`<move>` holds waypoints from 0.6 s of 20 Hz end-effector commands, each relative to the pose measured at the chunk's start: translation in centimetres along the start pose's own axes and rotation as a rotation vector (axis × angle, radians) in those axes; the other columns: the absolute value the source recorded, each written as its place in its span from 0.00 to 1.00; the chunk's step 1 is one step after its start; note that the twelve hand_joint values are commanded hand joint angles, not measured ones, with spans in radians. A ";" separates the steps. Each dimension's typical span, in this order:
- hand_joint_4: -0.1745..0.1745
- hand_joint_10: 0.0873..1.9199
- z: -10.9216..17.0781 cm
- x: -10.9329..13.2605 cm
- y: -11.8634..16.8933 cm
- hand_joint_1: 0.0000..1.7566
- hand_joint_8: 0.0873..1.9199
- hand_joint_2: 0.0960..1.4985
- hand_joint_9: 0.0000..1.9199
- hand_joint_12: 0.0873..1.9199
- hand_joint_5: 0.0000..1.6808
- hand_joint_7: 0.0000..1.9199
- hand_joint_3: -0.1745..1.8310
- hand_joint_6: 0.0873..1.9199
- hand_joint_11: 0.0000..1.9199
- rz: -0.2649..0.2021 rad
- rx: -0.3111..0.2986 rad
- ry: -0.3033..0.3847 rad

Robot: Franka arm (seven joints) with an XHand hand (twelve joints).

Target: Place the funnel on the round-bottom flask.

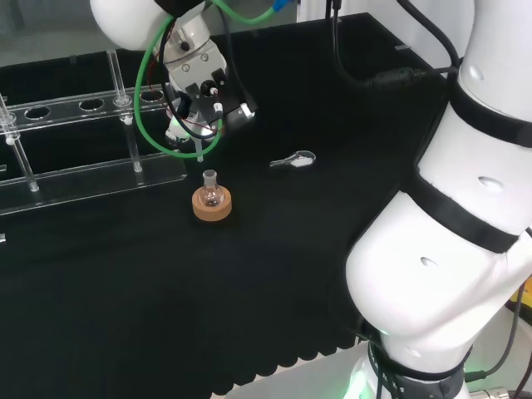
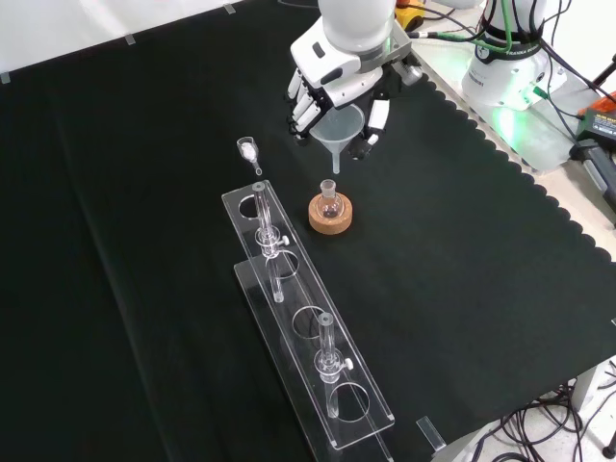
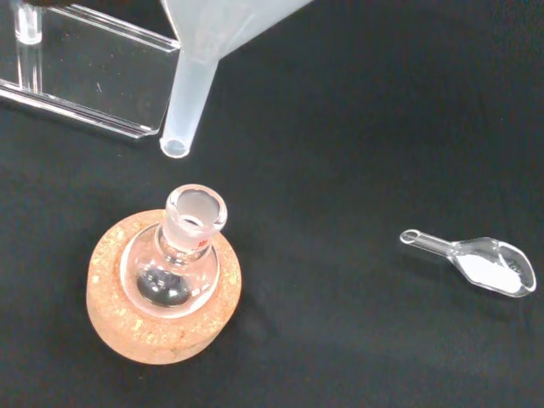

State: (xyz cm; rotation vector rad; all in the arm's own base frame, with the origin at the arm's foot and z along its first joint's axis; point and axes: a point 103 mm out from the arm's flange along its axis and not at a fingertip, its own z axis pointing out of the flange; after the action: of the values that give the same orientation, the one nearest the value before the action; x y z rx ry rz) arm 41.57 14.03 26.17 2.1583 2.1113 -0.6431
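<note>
The cloth (image 2: 144, 289) over the bench is matt black fabric, smooth, with a scalloped cut edge at the right of the front view. The funnel (image 3: 191, 93) is milky, translucent plastic with a dull, frosted look. The flask (image 3: 174, 263) is clear, glossy glass that catches bright glints; its neck is frosted white at the mouth. Under it, the stand (image 3: 119, 327) is cork, tan, grainy and rough. The rack (image 2: 308, 337) at the lower middle of the front view is clear, shiny plastic. The small scoop (image 3: 480, 265) is clear and glossy, with white powder in it. The hand (image 2: 332, 87) has smooth white and black plastic shells.
</note>
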 end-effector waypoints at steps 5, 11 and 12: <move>0.22 0.14 2.9 0.4 1.1 0.47 0.39 0.48 0.73 0.46 0.57 0.53 0.37 0.36 0.55 0.008 0.014 -0.009; 0.22 0.14 4.8 0.4 1.8 0.47 0.39 0.48 0.73 0.46 0.57 0.53 0.37 0.37 0.55 0.005 0.029 -0.004; 0.21 0.14 4.9 0.4 1.9 0.47 0.39 0.48 0.73 0.46 0.57 0.53 0.37 0.37 0.55 0.006 0.029 -0.006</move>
State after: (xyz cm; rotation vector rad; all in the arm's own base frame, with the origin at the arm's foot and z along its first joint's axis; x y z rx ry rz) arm 41.82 13.73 23.51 2.1576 2.1142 -0.6616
